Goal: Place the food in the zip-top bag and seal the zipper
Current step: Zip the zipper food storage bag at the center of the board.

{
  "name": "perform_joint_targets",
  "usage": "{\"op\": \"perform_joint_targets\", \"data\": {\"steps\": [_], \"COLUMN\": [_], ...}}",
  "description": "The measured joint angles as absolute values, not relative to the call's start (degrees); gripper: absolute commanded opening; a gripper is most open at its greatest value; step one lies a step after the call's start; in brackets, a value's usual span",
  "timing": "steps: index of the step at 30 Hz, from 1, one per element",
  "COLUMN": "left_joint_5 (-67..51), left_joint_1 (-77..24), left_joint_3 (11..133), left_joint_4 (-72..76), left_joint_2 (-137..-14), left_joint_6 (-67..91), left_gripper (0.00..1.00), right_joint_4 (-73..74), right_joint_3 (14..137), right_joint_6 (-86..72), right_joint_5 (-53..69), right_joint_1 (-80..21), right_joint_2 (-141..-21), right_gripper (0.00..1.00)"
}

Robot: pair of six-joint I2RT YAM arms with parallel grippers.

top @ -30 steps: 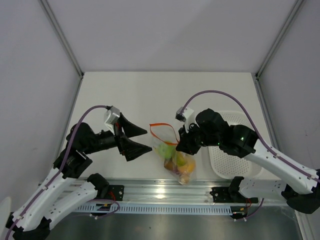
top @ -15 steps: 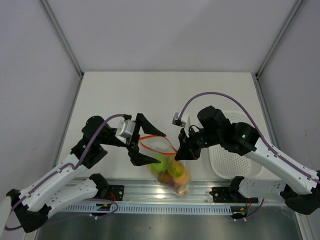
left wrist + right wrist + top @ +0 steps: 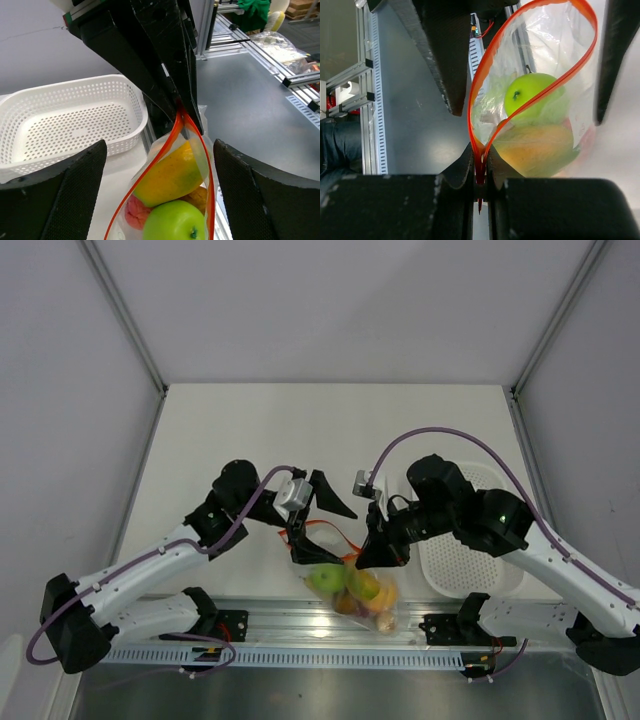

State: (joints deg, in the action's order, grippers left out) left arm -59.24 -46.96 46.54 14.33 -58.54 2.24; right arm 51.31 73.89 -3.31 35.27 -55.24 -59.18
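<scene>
The zip-top bag hangs at the table's near edge, over the rail, with the food inside. In the left wrist view I see a green round fruit, a yellow fruit, an orange one and a red piece. The zipper stands open in a loop. My right gripper is shut on one end of the zipper and holds the bag up. My left gripper is open, one finger on each side of the bag's mouth, not touching it.
The white perforated tray stands to the right of the bag, under my right arm, with nothing in it. The aluminium rail runs along the near edge below the bag.
My left arm has swung right, and its open jaws now straddle the bag's mouth. My right gripper has carried the bag a little nearer.
</scene>
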Motion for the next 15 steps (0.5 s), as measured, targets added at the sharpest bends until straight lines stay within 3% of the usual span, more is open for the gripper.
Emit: {"op": "perform_joint_targets", "data": {"steps": [3,6,15], "left_joint_5": [-61.0,-61.3,-61.3], "left_joint_1": [-47.1,-47.4,-48.2], "left_joint_3": [46.3,45.8,44.8], "left_joint_4": [17.2,18.1,14.2], "left_joint_2": [-60.1,-61.0,-60.3], "left_joint_6": [5.2,7.0,7.6], "left_gripper": [0.78,0.75,0.74], "right_joint_4": [51.7,52.0,52.1], "right_joint_3": [73.9,73.9,73.9], "right_joint_6": [-2.7,-2.3,-1.3], "right_joint_5": [35.2,35.2,35.2], "right_joint_1": [-55.2,-55.2,-54.3], "right_joint_2": [-59.0,-59.0,-59.4], "right_gripper": [0.0,0.0,0.0]}}
